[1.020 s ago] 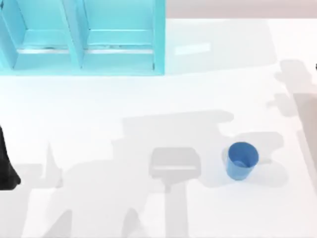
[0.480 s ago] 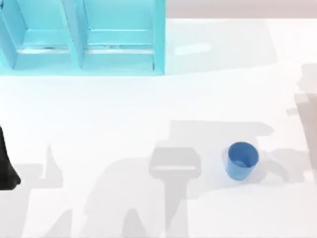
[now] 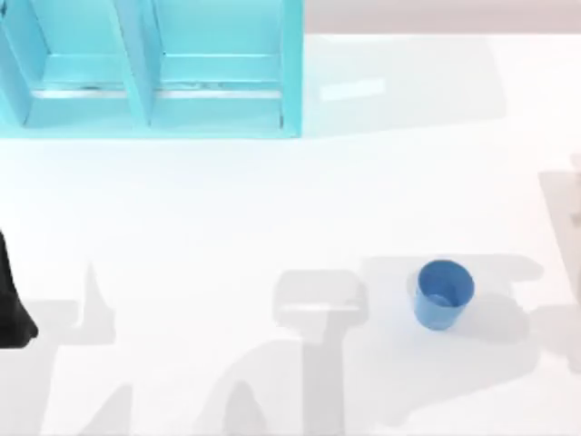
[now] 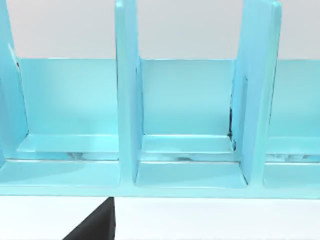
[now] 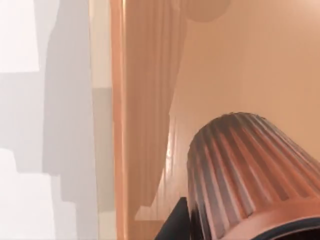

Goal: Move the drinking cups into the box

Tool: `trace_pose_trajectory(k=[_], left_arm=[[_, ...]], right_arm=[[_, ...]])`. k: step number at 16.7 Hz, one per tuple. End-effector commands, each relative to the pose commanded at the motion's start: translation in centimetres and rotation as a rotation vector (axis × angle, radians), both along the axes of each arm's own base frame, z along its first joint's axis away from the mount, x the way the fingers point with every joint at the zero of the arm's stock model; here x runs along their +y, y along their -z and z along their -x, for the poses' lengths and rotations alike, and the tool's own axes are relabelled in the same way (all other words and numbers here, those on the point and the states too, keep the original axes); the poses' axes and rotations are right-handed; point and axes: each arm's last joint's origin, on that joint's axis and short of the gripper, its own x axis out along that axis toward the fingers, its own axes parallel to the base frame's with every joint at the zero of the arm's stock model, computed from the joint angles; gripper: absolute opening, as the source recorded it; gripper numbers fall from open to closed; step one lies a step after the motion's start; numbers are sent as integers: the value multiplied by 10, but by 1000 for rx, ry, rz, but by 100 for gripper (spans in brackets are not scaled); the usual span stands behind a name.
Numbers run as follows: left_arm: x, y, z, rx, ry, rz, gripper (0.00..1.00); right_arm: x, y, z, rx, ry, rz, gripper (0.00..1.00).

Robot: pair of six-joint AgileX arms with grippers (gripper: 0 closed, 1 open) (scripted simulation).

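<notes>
Right gripper beside reddish-brown cup (image 5: pixel 240 175), blue cup (image 3: pixel 444 293) on table (image 3: pixel 227 209)

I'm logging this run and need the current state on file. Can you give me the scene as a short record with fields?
blue cup: upright on the white table, right of centre, untouched
reddish-brown cup: ribbed, close to the right wrist camera, over an orange box
shelf unit: light blue, open compartments, top view's upper left
left arm: parked at the table's left edge
</notes>
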Motion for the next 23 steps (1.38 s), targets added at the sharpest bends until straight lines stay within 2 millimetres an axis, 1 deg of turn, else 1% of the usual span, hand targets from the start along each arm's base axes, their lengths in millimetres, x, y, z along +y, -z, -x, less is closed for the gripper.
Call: trace_pose_trajectory(k=[3,5,7,9,11,16,19,23], left_arm=[[0,0,0,0,0,0,100],[0,0,0,0,0,0,100],[0,0,0,0,0,0,100],[0,0,0,0,0,0,100],[0,0,0,0,0,0,100],[0,0,0,0,0,0,100],[0,0,0,0,0,0,100],[0,0,0,0,0,0,100]], right_arm=[[-30,-11,32,-8,4,12,0],[-45,-15,53,-7,9,16,0],[-55,-17,71,0,19,14,0],[-61,-17,83,8,19,9,0],[-62,-17,87,13,17,6,0],[-62,-14,85,10,15,8,0],[-63,4,84,9,17,8,0],[-63,23,83,9,15,9,0]])
